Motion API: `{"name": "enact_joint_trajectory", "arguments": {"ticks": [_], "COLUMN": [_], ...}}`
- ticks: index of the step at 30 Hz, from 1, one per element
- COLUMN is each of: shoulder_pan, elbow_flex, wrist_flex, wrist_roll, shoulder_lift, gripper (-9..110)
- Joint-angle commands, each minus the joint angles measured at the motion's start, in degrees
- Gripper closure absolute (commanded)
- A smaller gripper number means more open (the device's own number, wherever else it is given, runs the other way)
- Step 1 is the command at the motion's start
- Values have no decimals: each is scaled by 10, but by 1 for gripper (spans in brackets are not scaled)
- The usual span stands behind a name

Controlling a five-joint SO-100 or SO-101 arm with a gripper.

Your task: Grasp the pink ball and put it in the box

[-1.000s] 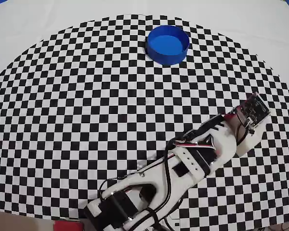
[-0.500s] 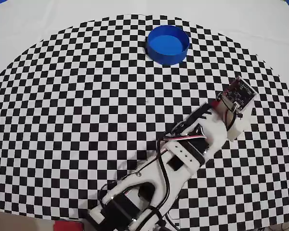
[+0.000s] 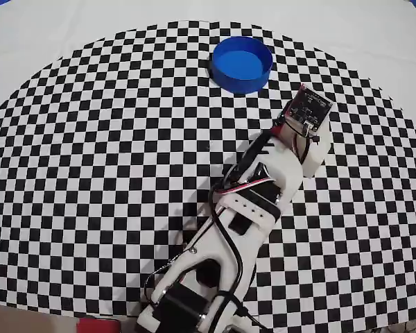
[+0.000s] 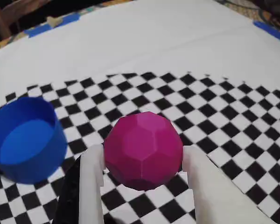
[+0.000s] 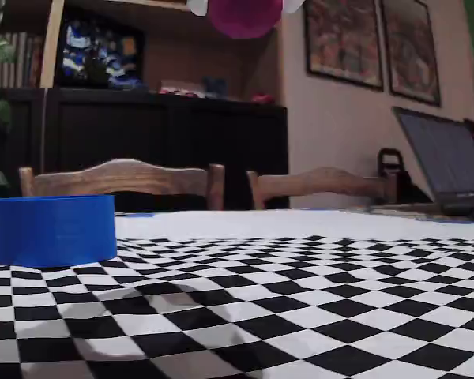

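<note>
Swinging toward the box [image 3: 241, 64], the arm [image 3: 253, 208] has carried its wrist up and to the left in the overhead view compared with a second ago; the wrist now sits near the blue tub, still just off its lower right side. We see the gripper [image 4: 142, 163] clamped on the pink ball [image 4: 143, 149] in the wrist view, one white finger [image 4: 92, 175] on each side, touching it. We see the ball lifted well clear of the checkered mat [image 3: 90, 173]: in the fixed view it hangs at the top edge [image 5: 245, 16], high above the box [image 5: 51, 229]. In the overhead view the ball is hidden under the wrist. We see the box empty in the wrist view [image 4: 25, 140], to the left of the ball.

Progress as we judge it: grasp done, lift done, carry mostly done. Left to do: finish moving over the box opening, lower a bit, let go.
</note>
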State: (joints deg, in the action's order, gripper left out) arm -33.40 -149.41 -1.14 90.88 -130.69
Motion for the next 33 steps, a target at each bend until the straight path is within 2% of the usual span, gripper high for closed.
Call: {"name": "enact_joint_trajectory", "arguments": {"ticks": [1, 33], "shoulder_pan": [23, 193], "elbow_flex": [25, 35], "wrist_flex": [-10, -10], "wrist_roll": [2, 1], "shoulder_lift": [4, 27], "gripper": [101, 101]}}
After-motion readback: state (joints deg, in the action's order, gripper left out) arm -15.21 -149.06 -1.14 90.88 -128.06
